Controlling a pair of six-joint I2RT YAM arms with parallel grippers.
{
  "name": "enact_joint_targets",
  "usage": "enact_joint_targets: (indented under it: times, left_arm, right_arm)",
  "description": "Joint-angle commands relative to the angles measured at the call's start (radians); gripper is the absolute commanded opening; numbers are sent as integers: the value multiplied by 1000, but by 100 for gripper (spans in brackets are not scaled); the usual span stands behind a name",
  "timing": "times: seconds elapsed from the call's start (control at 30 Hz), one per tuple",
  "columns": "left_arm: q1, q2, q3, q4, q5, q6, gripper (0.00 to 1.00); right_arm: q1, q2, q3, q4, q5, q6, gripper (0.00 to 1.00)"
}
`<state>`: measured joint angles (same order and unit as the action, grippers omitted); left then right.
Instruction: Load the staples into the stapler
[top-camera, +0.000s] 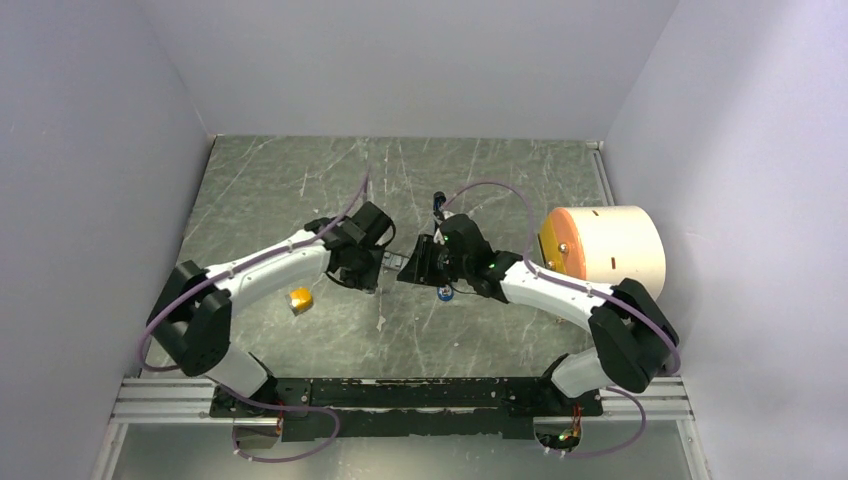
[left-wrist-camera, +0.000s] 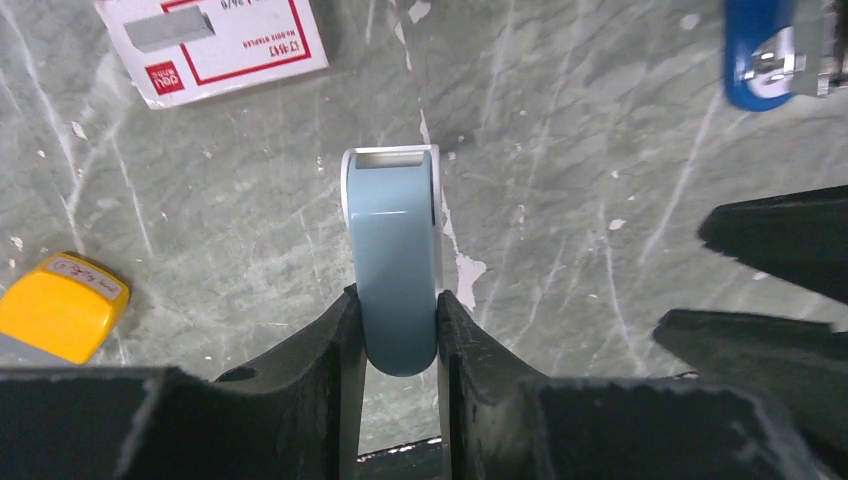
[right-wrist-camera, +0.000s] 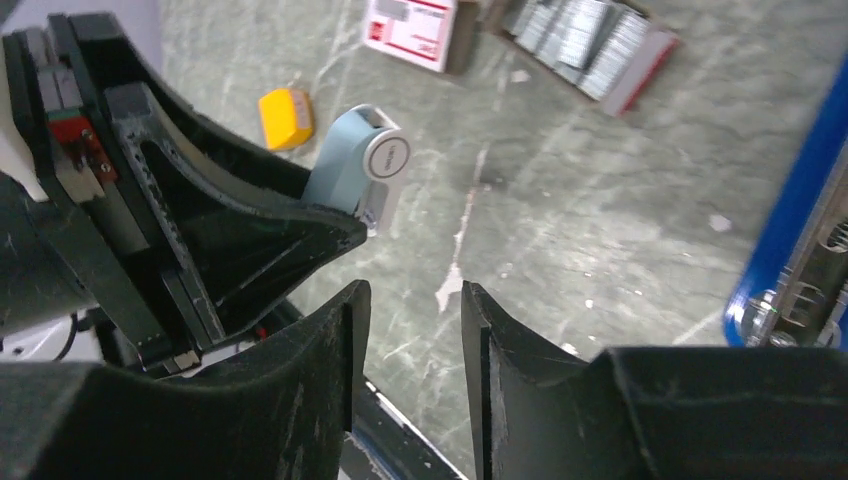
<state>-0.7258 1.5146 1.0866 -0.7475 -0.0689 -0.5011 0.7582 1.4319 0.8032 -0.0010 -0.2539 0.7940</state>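
Grey marbled table, pale walls on three sides, aluminium rail along the near edge. Left arm and right arm reach inward and meet mid-table, tools near each other. Bare surface runs from there to the far wall. The right side is tighter: a large cream cylinder with an orange face sits by the right wall, just beside the right forearm.

Left gripper: pressed onto a pale blue object, one finger on each side, the object sticking out beyond the tips. Right gripper: fingers apart, nothing between them, bare table showing through the gap.

Stapler: blue, metal inner part showing, at the right edge of the right wrist view, near the right gripper. Contact with a finger cannot be told. The top view hides most of it under the right wrist.

The right wrist view and the top view show the staples: silvery strips in a grey tray, beside the red-and-white box. The left wrist view catches the box but not the tray. Orange-yellow block lies near the left gripper, apart from it.
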Motion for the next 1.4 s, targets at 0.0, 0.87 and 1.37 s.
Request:
enact_joint_targets:
  times: [0.0, 0.87, 1.37]
  left_arm:
    - [-40, 43, 11, 4, -76, -29, 15]
    - [-142, 111, -10, 127, -32, -56, 63]
    - [-130, -252, -159, 168, -495, -252, 48]
  right_arm:
    - [-3, -20, -24, -39, 132, 43, 42]
    - [-30, -152, -55, -118, 271, 62, 44]
    - [207, 85, 179, -323, 468, 130, 73]
